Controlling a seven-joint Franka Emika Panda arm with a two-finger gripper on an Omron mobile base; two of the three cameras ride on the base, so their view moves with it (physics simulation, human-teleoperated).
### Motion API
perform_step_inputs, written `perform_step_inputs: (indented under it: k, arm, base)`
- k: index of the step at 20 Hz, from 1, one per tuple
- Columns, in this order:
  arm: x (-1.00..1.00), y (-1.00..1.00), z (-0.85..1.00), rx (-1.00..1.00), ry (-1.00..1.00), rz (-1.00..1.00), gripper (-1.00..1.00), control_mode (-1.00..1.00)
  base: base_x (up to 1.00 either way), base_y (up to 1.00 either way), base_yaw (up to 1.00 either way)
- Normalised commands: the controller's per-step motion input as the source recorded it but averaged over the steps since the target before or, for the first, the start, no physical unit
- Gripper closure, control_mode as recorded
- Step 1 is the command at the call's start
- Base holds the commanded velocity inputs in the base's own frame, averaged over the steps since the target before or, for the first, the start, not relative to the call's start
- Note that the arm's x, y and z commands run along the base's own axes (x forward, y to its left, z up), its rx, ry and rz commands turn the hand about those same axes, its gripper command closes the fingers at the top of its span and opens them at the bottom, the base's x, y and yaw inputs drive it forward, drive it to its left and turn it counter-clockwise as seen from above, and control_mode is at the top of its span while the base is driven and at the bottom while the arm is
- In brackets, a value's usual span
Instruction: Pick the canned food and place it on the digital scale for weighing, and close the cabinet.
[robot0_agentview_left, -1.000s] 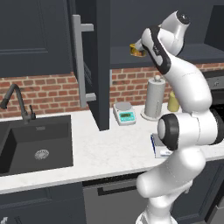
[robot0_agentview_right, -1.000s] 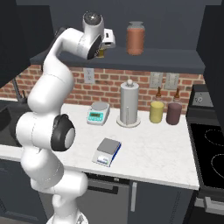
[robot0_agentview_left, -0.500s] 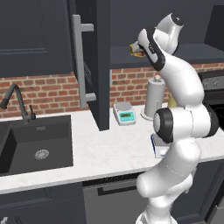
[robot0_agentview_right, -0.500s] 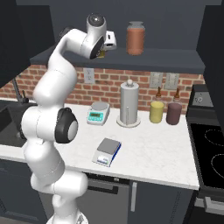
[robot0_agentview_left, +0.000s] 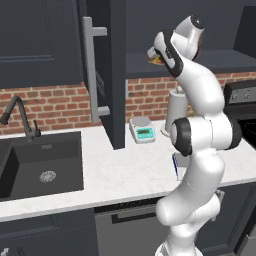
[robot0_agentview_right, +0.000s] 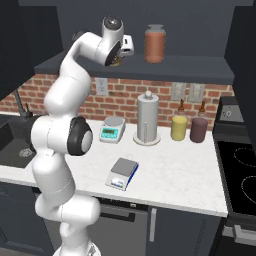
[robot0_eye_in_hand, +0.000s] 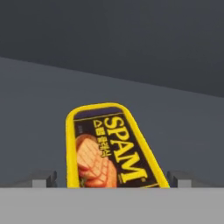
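With the canned food (robot0_eye_in_hand: 109, 148) lying ungrasped on the open cabinet (robot0_agentview_left: 112, 75) shelf between the wide-spread jaws of the gripper (robot0_eye_in_hand: 111, 180), pickup, placement on the digital scale (robot0_agentview_right: 122, 172) and door closing all remain.

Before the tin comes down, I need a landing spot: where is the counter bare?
Bare white counter lies between the blue-edged digital scale and the stove. Along the brick wall it is crowded: white scale, paper towel holder, two canisters.
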Motion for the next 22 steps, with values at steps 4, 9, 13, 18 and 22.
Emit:
perform_step_inputs:
  k: [4, 9, 13, 18, 22]
  arm:
    - [0.20, 0.08, -0.13, 0.00, 0.00, 0.03, 1.00, -1.00]
    - [0.04, 0.31, -0.22, -0.02, 0.01, 0.03, 1.00, -1.00]
    - [0.00, 0.26, -0.17, -0.01, 0.00, 0.03, 1.00, -1.00]
    - [-0.30, 0.07, -0.02, 0.00, 0.00, 0.01, 1.00, -1.00]
    - [-0.95, -0.08, 0.00, 0.01, -0.02, 0.00, 1.00, -1.00]
  base:
    - [0.00, 0.00, 0.00]
    - [0.00, 0.00, 0.00]
    - [0.00, 0.00, 0.00]
    - [0.00, 0.00, 0.00]
    - [0.00, 0.00, 0.00]
